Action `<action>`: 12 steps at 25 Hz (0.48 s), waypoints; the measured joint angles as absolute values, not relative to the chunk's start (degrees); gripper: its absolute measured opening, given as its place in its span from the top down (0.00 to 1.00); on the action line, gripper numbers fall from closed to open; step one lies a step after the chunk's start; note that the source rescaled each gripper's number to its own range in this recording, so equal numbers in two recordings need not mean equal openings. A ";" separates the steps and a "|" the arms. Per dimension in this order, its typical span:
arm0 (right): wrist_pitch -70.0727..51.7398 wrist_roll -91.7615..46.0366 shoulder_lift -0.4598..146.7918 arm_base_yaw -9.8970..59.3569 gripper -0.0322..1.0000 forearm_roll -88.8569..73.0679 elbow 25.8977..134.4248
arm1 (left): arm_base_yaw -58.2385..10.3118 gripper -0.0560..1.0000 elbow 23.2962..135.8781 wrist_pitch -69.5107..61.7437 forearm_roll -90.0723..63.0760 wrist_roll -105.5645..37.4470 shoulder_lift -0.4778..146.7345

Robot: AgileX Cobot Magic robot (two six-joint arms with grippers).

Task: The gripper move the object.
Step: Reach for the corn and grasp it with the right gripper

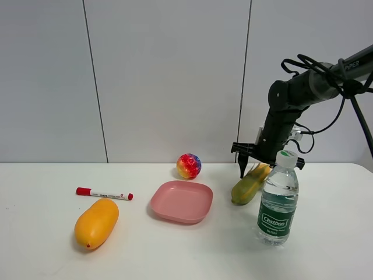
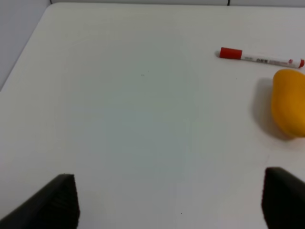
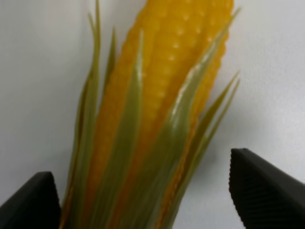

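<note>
Straddling the corn cob (image 3: 162, 71), right gripper (image 3: 147, 191) spread wide (nothing clamped), water bottle (image 1: 278, 204) just beside.

The corn (image 1: 247, 188) lies between plate (image 1: 182, 202) and bottle (image 1: 278, 204); ball (image 1: 189, 165) seemingly behind plate.

The white table (image 1: 46, 245) holds six things. On the left, a red pen (image 1: 105, 194) lies near a yellow mango (image 1: 96, 223). A pink plate (image 1: 182, 202) sits in the middle, with a bright ball (image 1: 189, 165) behind it. On the right, the toy corn (image 1: 249, 185) lies beside a standing water bottle (image 1: 278, 201).
</note>
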State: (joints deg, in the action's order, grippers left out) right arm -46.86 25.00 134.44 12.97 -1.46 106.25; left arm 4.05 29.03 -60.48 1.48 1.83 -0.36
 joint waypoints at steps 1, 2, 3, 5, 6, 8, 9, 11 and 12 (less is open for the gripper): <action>-46.86 25.00 134.44 12.97 0.45 -1.46 106.25 | 4.05 0.00 29.03 -60.48 1.48 1.83 -0.36; -46.86 25.00 134.44 12.97 0.45 -1.46 106.25 | 4.05 0.00 29.03 -60.48 1.48 1.83 -0.36; -46.86 25.00 134.44 12.97 0.45 -1.46 106.25 | 4.05 0.00 29.03 -60.48 1.48 1.83 -0.36; -46.86 25.00 134.44 12.97 0.47 -1.46 106.25 | 4.05 0.00 29.03 -60.48 1.48 1.83 -0.36; -46.86 25.00 134.44 12.97 0.50 -1.46 106.25 | 4.05 0.00 29.03 -60.48 1.48 1.83 -0.36; -46.86 25.00 134.44 12.97 0.61 -1.46 106.25 | 4.05 0.00 29.03 -60.48 1.48 1.83 -0.36; -46.86 25.00 134.44 12.97 0.67 -1.46 106.25 | 4.05 0.00 29.03 -60.48 1.48 1.83 -0.36; -46.86 25.02 134.44 12.97 0.79 -1.46 106.25 | 4.05 0.00 29.03 -60.48 1.48 1.83 -0.36; -46.86 25.02 134.44 12.97 0.87 -1.46 106.25 | 4.05 0.00 29.03 -60.48 1.48 1.83 -0.36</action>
State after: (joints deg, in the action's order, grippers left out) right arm -46.86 25.02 134.44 12.97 -1.46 106.25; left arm 4.05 29.03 -60.48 1.48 1.83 -0.36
